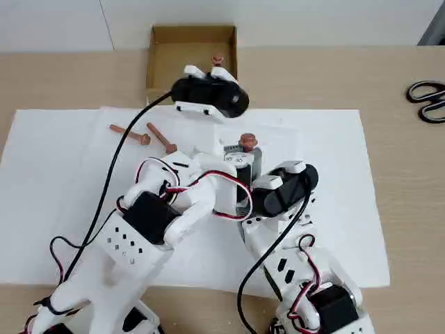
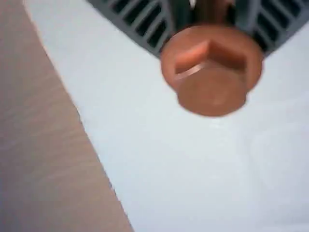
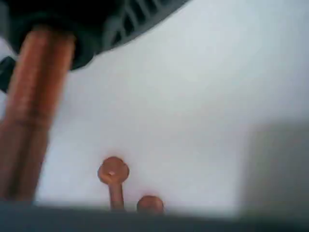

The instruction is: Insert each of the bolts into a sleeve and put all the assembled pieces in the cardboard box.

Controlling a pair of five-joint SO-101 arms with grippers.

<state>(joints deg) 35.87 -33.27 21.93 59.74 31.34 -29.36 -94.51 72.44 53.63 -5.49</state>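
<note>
Copper bolt (image 1: 248,142) stands nearly upright, head up, in the grey sleeve (image 1: 255,164), between the left gripper (image 1: 233,154) and the right gripper (image 1: 263,177). Whether either one is closed on it, I cannot tell. Farther off, two loose bolts (image 1: 161,138) lie flat on the white paper (image 1: 55,174). Farthest is the cardboard box (image 1: 158,66), beyond the piece. I judge the left arm (image 1: 149,223) reaches nearer to it.

Scissors (image 1: 427,99): cut by my high view's right edge.
Boxed bolt (image 1: 217,61): I see the head alone; an arm (image 1: 208,96) hides the rest.
Sleeve (image 2: 135,17): blurred, cropped in my left wrist view.
Near bolt (image 3: 34,96): blurred, its shaft runs off my right wrist view.
</note>
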